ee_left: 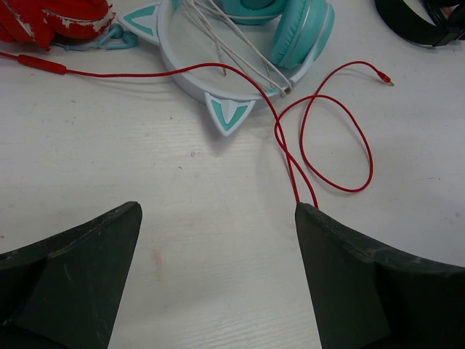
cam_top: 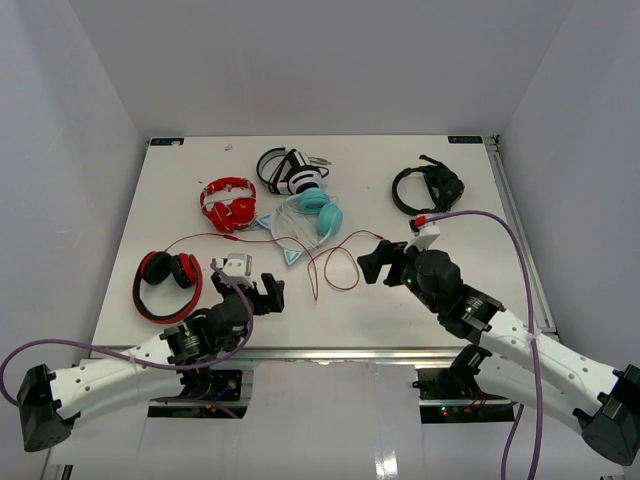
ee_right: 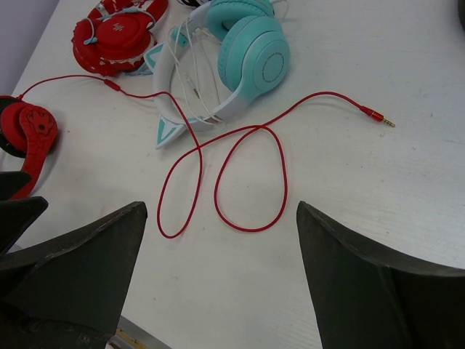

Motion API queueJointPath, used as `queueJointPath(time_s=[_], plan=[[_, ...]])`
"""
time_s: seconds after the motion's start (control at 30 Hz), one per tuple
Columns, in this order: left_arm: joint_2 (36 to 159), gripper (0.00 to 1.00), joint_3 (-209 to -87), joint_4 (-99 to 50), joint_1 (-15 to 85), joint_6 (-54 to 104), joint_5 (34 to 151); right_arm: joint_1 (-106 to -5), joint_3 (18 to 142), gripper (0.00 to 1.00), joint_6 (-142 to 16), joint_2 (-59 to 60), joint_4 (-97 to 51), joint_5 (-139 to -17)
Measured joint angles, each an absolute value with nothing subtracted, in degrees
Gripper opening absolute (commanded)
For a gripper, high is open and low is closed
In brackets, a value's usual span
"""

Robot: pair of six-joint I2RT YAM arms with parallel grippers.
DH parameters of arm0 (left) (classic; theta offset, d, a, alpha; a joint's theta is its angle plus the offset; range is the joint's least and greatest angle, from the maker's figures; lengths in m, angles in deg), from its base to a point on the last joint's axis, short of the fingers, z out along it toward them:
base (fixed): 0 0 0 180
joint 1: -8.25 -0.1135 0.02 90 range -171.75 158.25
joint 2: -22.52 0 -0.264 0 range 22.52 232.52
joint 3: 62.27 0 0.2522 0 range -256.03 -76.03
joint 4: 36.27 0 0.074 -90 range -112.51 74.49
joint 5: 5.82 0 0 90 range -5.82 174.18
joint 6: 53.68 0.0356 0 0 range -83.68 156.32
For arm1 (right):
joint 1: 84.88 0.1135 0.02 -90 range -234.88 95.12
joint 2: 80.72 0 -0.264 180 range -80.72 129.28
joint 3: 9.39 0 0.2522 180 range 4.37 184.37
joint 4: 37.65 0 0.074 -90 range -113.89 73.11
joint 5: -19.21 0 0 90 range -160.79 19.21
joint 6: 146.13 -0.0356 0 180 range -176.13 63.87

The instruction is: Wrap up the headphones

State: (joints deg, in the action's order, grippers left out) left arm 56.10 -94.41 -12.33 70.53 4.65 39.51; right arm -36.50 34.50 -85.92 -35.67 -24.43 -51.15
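Note:
The headphones (cam_top: 165, 280), with a black headband and red-and-black ear cups, lie at the table's front left; one cup shows in the right wrist view (ee_right: 29, 134). Their thin red cable (cam_top: 335, 270) runs up and right past the teal pair and forms two loops mid-table (ee_right: 251, 182), ending in a plug (ee_right: 378, 116). My left gripper (cam_top: 265, 292) is open and empty just left of the loops; in its wrist view (ee_left: 218, 240) the cable (ee_left: 327, 138) passes behind the right finger. My right gripper (cam_top: 375, 262) is open and empty, right of the loops (ee_right: 221, 247).
A small all-red pair (cam_top: 228, 203), a teal cat-ear pair (cam_top: 305, 222), a black-and-white pair (cam_top: 290, 172) and an all-black headset (cam_top: 428, 188) lie at the back. The cable runs over the teal pair's band (ee_left: 225, 109). The table's front edge (cam_top: 320, 350) is close behind both grippers.

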Motion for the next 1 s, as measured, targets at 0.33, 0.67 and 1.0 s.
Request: queueJointPath(time_s=[0.33,0.67,1.0], plan=[[60.67,0.80,-100.70,8.21,70.58,-18.43,25.88,-36.50,34.48,0.90,-85.86,-36.08,-24.53,-51.50],[68.96,0.82,-114.87,21.85,45.00,-33.36,27.66,-36.50,34.28,0.90,-85.93,-38.41,-25.36,-51.51],[73.38,0.76,-119.15,18.06,11.09,-28.20,44.12,-36.50,33.22,0.90,-85.93,-41.31,-25.50,-51.42]])
